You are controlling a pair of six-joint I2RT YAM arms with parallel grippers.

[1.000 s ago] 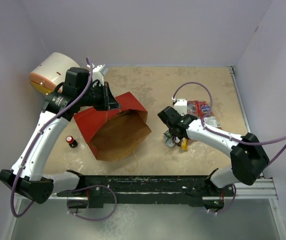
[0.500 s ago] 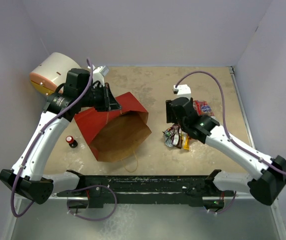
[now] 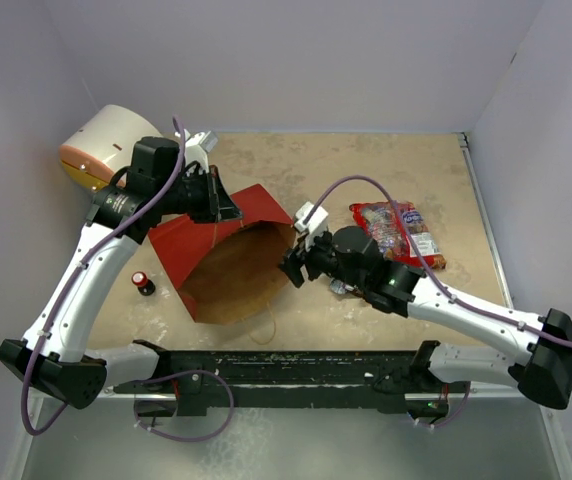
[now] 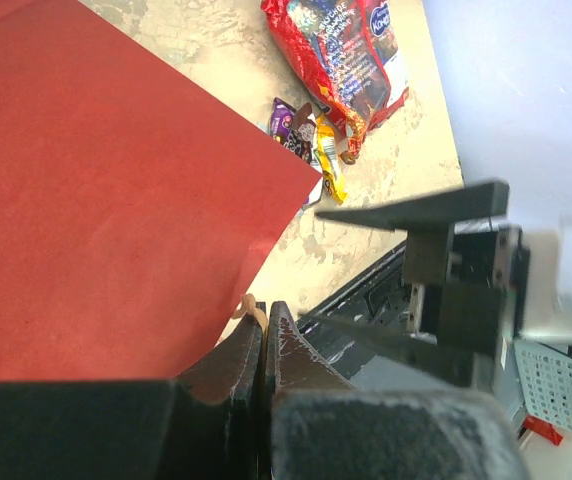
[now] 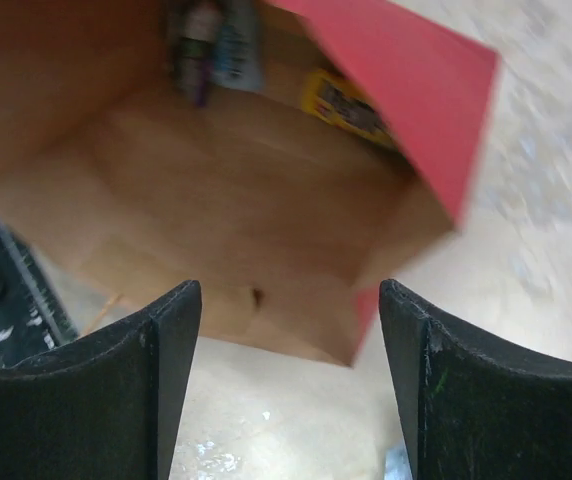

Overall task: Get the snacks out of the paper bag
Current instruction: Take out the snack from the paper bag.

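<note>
Status: partly done, not finished.

Out of the bag: the large red-and-clear bag (image 3: 396,232) lies flat on the table (image 3: 346,170), well to the right of the paper bag (image 3: 231,265). In the left wrist view we also see a dark wrapper (image 4: 291,122) and a small yellow packet (image 4: 328,165) on the table, just beside the near end of that large bag. From above, the right arm hides most of this small pile.

Still inside: the right wrist view looks straight into the brown interior. At the far end we see a yellow candy packet (image 5: 351,108), a silvery-blue wrapper (image 5: 236,55) and a dark packet (image 5: 194,55) next to it. We count at least three pieces left. Anything deeper is out of sight.

Bag: it lies on its side, left of centre, with its mouth gaping toward the right arm.

Left gripper (image 4: 263,312): the fingers are pressed together at the bag's upper lip, with a bit of string handle showing at the tips. We judge that it is pinching the string handle to hold the bag.

Right gripper (image 5: 288,290): the fingers are spread apart with nothing between them. It sits at the bag's mouth, pointed inward.

Remaining: reach in, take the leftover packets and set them with the others on the right.
</note>
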